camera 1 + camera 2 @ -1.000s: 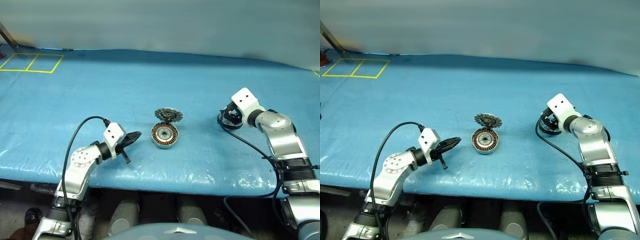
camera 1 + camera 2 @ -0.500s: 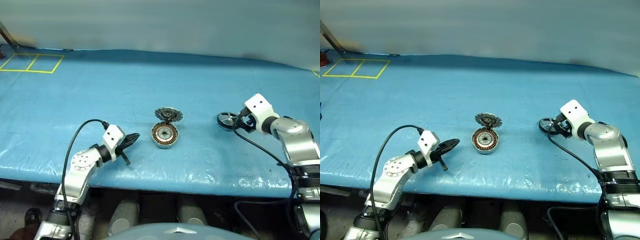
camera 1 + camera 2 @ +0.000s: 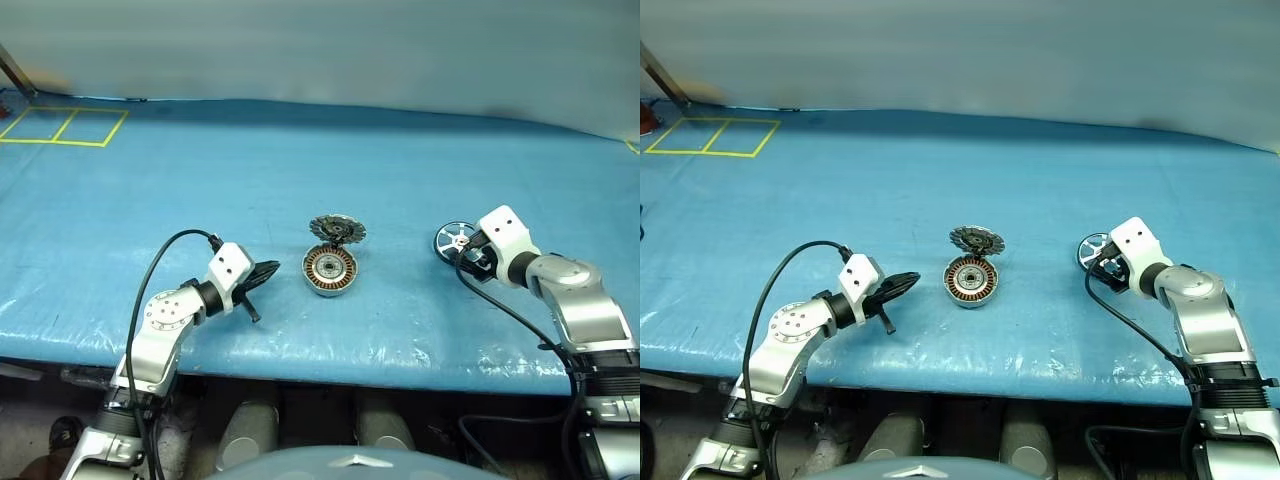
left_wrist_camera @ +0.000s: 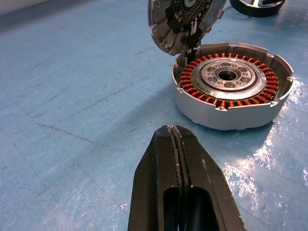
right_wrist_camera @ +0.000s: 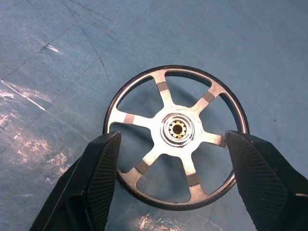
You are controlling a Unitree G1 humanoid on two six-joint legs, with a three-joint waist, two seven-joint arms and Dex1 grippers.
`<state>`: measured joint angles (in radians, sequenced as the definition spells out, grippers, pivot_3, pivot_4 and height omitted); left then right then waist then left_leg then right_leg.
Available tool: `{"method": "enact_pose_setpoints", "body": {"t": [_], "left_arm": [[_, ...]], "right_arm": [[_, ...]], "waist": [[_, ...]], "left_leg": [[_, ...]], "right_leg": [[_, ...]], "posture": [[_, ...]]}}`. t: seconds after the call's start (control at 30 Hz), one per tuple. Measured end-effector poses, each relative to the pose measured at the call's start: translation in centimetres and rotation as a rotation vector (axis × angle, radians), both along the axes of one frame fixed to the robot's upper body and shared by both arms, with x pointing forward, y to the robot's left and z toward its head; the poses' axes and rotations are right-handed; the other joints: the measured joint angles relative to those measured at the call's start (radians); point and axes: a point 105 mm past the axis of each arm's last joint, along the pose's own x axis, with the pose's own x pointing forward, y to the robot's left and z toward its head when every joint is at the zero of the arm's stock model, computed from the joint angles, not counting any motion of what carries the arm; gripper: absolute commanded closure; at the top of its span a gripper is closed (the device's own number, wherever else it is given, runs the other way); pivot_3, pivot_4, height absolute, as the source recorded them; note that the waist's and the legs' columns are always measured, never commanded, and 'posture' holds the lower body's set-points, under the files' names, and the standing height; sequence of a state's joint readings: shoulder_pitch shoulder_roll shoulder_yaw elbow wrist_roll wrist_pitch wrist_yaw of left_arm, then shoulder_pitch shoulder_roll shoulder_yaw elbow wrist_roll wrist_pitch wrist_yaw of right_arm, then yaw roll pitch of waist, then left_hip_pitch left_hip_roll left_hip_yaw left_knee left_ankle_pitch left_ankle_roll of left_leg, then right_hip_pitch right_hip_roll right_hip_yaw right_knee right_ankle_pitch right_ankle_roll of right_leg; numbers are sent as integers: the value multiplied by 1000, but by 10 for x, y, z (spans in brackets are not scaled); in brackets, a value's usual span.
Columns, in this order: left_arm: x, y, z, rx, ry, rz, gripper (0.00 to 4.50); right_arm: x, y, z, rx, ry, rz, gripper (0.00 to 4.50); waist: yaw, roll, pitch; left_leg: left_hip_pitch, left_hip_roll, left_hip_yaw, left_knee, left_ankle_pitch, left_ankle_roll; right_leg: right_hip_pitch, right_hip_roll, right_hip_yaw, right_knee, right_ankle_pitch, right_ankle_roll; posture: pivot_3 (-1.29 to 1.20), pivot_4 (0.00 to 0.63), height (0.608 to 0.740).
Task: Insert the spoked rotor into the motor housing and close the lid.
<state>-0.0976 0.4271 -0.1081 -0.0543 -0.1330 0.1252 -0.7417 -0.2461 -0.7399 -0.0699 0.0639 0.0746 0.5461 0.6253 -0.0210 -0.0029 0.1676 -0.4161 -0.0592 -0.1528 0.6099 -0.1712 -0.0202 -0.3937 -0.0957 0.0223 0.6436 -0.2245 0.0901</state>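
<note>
The spoked rotor (image 3: 453,239) lies flat on the blue mat, right of centre, its black rim and silver spokes plain in the right wrist view (image 5: 175,132). My right gripper (image 3: 468,256) is open and low over it, one finger (image 5: 96,178) on each side of the rim; whether they touch it I cannot tell. The motor housing (image 3: 329,271) with its copper windings sits mid-table. Its toothed lid (image 3: 337,229) stands tilted up at the housing's far edge (image 4: 185,21). My left gripper (image 3: 265,275) is shut and empty, pointing at the housing (image 4: 231,84) from a short way to its left.
A blue mat (image 3: 300,170) covers the table, whose front edge (image 3: 350,370) runs just before both arms. Yellow taped squares (image 3: 65,125) mark the far left corner. Black cables loop from both wrists.
My right hand has drawn back and sunk lower, so the rotor it covered before now shows in front of its fingers. The left arm, housing and lid have kept still.
</note>
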Motion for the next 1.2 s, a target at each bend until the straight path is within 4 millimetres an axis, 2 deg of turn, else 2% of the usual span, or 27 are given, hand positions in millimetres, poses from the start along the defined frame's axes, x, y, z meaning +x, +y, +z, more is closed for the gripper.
{"method": "enact_pose_setpoints", "body": {"t": [0.57,0.77,0.83,0.93,1.2], "left_arm": [[0,1,0,6,-5,3,4500],[1,1,1,8,-7,-3,4500],[2,0,2,9,-11,-7,4500],[4,-1,5,10,-19,-15,4500],[5,-2,6,12,-21,-28,4500]], "right_arm": [[2,2,-4,-12,-1,-17,878],[-3,11,-5,6,-12,-6,878],[-3,10,-6,7,-8,-8,1246],[-3,9,-8,9,1,-12,2086],[-3,11,-10,-23,15,24,2086]], "waist": [[1,0,0],[0,0,0],[1,0,0],[1,0,0],[0,0,0]], "left_leg": [[0,0,0,0,0,0],[0,0,0,0,0,0],[0,0,0,0,0,0],[0,0,0,1,0,0],[0,0,0,1,0,0]], "right_leg": [[0,0,0,0,0,0],[0,0,0,0,0,0],[0,0,0,0,0,0],[1,0,0,0,0,0],[1,0,0,0,0,0]], "posture": [[0,150,740],[0,150,740],[0,150,740],[0,150,740],[0,150,740]]}}
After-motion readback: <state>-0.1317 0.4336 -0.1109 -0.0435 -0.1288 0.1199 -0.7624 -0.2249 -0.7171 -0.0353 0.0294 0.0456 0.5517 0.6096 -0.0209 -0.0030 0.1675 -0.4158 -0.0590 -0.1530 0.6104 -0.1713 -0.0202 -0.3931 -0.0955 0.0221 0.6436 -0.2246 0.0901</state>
